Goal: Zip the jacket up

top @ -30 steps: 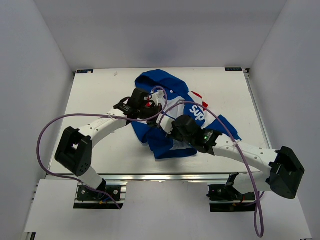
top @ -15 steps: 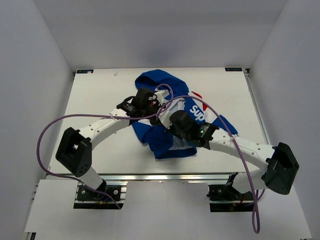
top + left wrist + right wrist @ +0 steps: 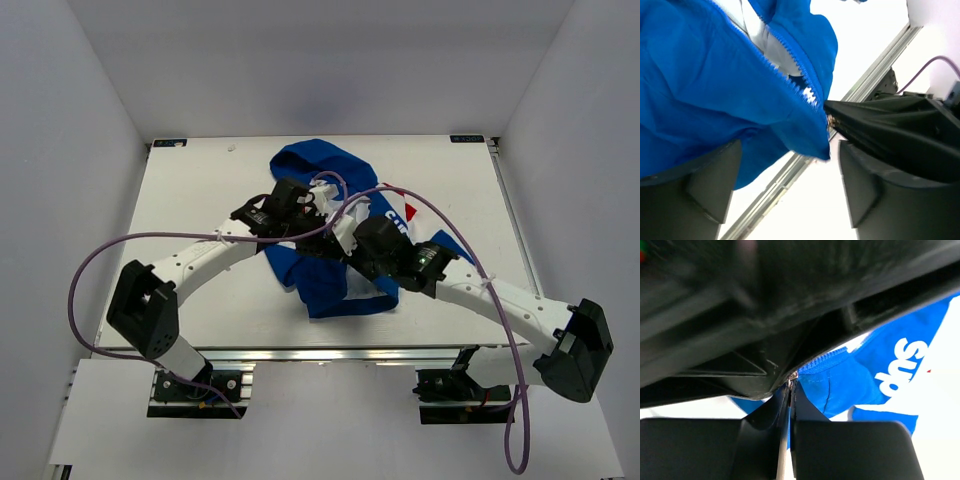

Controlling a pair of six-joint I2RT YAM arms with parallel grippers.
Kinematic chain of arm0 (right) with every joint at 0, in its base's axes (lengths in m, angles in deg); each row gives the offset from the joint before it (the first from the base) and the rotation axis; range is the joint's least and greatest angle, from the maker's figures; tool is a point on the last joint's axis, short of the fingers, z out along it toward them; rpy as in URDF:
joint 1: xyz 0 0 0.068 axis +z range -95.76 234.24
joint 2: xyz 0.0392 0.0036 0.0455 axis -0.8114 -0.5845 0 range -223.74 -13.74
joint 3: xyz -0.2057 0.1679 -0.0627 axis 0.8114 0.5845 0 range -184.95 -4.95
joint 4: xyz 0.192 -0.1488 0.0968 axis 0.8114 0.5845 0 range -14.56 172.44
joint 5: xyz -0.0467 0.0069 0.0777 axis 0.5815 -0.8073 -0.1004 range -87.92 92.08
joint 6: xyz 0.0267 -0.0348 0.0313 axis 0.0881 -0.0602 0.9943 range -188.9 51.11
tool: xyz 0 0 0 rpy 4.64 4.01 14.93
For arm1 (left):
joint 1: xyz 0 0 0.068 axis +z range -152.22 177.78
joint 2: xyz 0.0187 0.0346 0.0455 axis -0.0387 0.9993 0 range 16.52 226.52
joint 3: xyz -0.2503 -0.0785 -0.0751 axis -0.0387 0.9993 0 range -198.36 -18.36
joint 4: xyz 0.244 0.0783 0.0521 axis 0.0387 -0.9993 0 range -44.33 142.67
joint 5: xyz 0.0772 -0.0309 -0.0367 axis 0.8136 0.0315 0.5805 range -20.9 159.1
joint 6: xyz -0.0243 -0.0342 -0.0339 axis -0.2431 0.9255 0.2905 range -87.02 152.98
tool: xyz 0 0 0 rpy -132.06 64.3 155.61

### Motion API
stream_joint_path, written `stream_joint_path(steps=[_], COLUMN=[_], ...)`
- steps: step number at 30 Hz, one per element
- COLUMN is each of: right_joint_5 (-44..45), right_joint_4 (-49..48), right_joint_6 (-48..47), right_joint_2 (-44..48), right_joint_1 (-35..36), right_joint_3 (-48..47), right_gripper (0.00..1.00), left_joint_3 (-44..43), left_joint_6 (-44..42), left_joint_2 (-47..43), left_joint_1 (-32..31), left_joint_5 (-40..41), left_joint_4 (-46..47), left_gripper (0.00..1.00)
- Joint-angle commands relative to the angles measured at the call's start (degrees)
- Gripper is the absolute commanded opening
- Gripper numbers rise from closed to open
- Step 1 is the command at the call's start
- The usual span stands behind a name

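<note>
Left gripper [image 3: 788, 165]: jaws wide apart, holding nothing. The lower front of the jacket hangs between its fingers.
Tabletop [image 3: 200, 190]: white. It carries the jacket near its centre, between the two wrists.
Jacket [image 3: 325, 165]: blue and crumpled, with the hood toward the far edge. The front is open and white lining shows. The right arm partly covers the chest lettering.
Zipper [image 3: 790, 82]: two toothed rows spread apart higher up and converge at the lower hem, so it looks hardly begun.
Right gripper [image 3: 790, 425]: closed, pinching the zipper where the rows meet. Whether it holds the pull tab itself cannot be told.
Step in hand (judged): anchor the hem with the left gripper before the right draws the zipper closed.
Method:
- Close the left gripper on the hem just below the meeting point, taking both front edges.
- Tension the fabric away from the right gripper.
- Pull along the line of the teeth, not across it.
Risk: the lining lies just beside the teeth and may jam if the fabric is slack.
</note>
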Motion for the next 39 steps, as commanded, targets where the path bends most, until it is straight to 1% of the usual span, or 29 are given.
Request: stream_joint_path(steps=[1, 2, 3, 4, 7, 11, 12, 13, 15, 16, 19, 22, 24, 25, 29, 31, 32, 39], right_joint_5=[-6.4, -7.2, -8.4, -9.8, -12.1, -18.2, -19.7, -22.4, -24.4, -25.1, -25.4, -26.7, -27.4, -28.6, -33.1, -35.5, -35.3, -35.5], right_joint_4=[2.8, 3.5, 4.6, 5.2, 6.7, 8.2, 8.5, 9.7, 10.8, 12.2, 14.0, 14.2, 15.4, 16.2, 21.0, 23.8, 24.2, 27.6], right_joint_6=[3.8, 4.3, 4.5, 5.2, 6.2, 6.2, 5.7, 4.9, 4.3, 4.2, 3.6, 2.4, 2.2, 2.1, 2.5, 2.3, 2.9, 3.2], right_joint_2=[0.6, 0.4, 0.2, 0.0, -0.3, -0.2, -0.4, -0.6, -1.4, -1.8, -2.7, -2.6, -3.0, -3.4, -5.8, -7.2, -7.4, -9.0], right_joint_1=[-0.7, -0.9, -1.3, -2.0, -4.0, -7.3, -9.0, -9.8, -12.0, -12.7, -14.1, -14.6, -15.6, -16.1, -18.4, -19.1, -19.2, -19.4], right_joint_3=[-2.0, -1.9, -1.9, -2.1, -2.7, -4.7, -5.2, -5.7, -7.0, -7.6, -9.0, -9.9, -11.3, -13.3, -19.0, -20.6, -21.6, -24.4], right_gripper=[0.00, 0.00, 0.00, 0.00, 0.00, 0.00, 0.00, 0.00, 0.00, 0.00, 0.00, 0.00, 0.00, 0.00, 0.00, 0.00, 0.00, 0.00], left_joint_3=[-2.4, -2.5, -2.4, -1.9, 0.1, 2.4, 4.5, 6.0, 10.3, 11.6, 14.8, 13.4, 12.0, 10.1, 6.7, 6.9, 7.3, 7.0], left_joint_6=[-1.6, -2.3, -3.1, -5.1, -7.1, -10.5, -11.7, -12.4, -15.0, -16.2, -21.9, -25.7, -30.5, -31.5, -37.5, -40.5, -41.5, -49.6], left_joint_2=[-5.5, -5.9, -6.4, -7.5, -9.3, -13.7, -14.9, -16.1, -20.0, -21.2, -24.8, -24.6, -23.1, -21.2, -18.4, -18.7, -19.1, -18.2], left_joint_1=[-0.6, -0.7, -0.6, -0.7, -0.6, -0.7, -0.6, -0.7, -0.7, -0.7, -0.7, -0.8, -1.0, -1.8, -4.4, -6.0, -6.4, -9.2], left_joint_5=[1.2, 1.8, 2.1, 2.6, 4.7, 6.9, 7.7, 8.4, 9.3, 9.2, 4.7, 1.8, 1.5, 2.8, 6.4, 8.5, 10.2, 13.7], left_joint_4=[0.0, -1.3, -1.8, -2.2, -2.3, -0.2, 1.0, 4.7, 9.2, 13.2, 19.1, 18.9, 17.4, 15.0, 11.1, 11.8, 12.3, 13.7], left_gripper=[0.93, 0.97, 0.98, 0.98, 0.98, 0.98, 0.98, 0.98, 0.98, 0.98, 0.98, 0.98, 0.98, 0.98, 0.98, 0.98, 0.98, 0.98])
